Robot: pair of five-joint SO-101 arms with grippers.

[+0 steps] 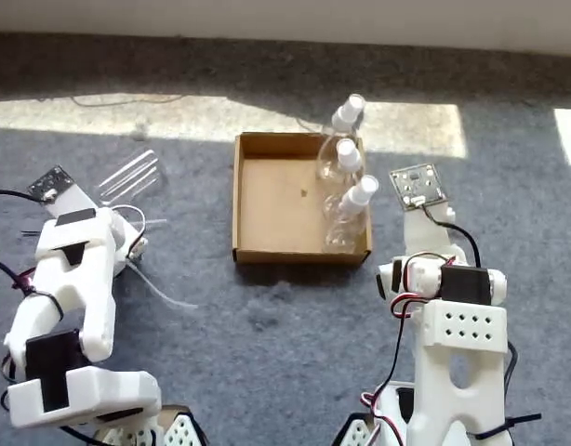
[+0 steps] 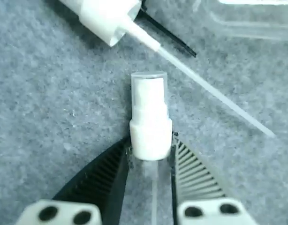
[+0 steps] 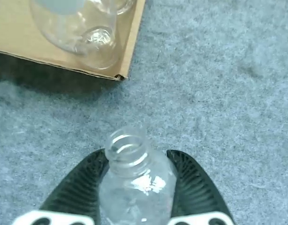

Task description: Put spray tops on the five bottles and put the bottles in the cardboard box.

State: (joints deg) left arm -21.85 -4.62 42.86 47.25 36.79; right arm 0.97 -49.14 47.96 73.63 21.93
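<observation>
Left wrist view showed us our left pincer [image 2: 151, 144] pinched on a spray top [image 2: 150, 119], a second top [image 2: 106, 18] lying on the carpet [image 2: 50, 103] nearby. Our right pincer [image 3: 137, 161] squeezed an uncapped bottle [image 3: 134, 183] near the box [image 3: 130, 51], which held three capped bottles [image 1: 346, 186].

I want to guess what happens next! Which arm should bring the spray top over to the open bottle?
Probably the left. The left fingers grip a spray top, while the right fingers hold the uncapped bottle near the cardboard box, so the right can just hold it steady.
</observation>
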